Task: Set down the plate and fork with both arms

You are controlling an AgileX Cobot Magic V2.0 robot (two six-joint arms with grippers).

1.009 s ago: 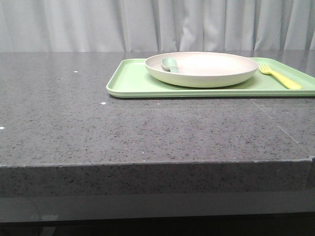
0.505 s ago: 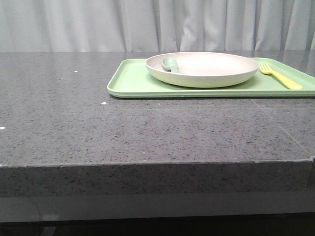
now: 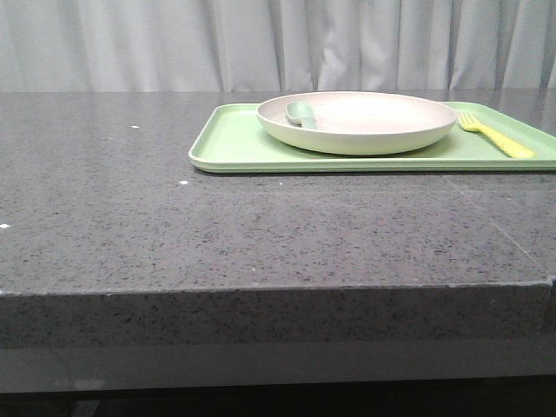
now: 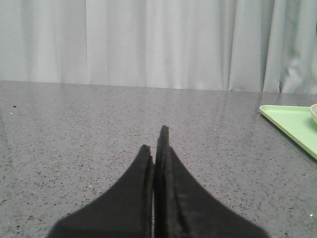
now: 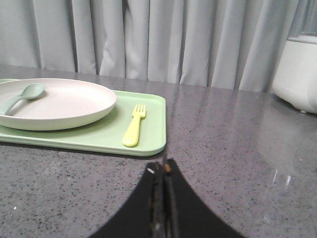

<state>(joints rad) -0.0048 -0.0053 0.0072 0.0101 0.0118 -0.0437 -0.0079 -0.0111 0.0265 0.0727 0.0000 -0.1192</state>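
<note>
Your work surface is a dark grey speckled stone table point(image 3: 261, 234), with its front edge running across the lower part of the front view and pale grey curtains point(image 3: 261, 43) hanging behind it. The near and left stretches of the table lie bare. Toward the back right sits a flat light-green tray point(image 3: 226, 148); its right end runs out of the front view. On the tray rests the plate point(image 3: 373, 130), round and cream-white, with a grey-green spoon point(image 3: 301, 114) lying in its left side. The fork point(image 3: 495, 136), pale yellow, lies on the tray just right of the plate, apart from it, tines pointing away from you. A white appliance point(image 5: 297, 74) stands far right. Your left gripper point(image 4: 154, 144) hovers over bare table, fingers pressed together, holding nothing. Your right gripper point(image 5: 162, 171) is likewise closed and empty, well short of the tray's near edge.
</note>
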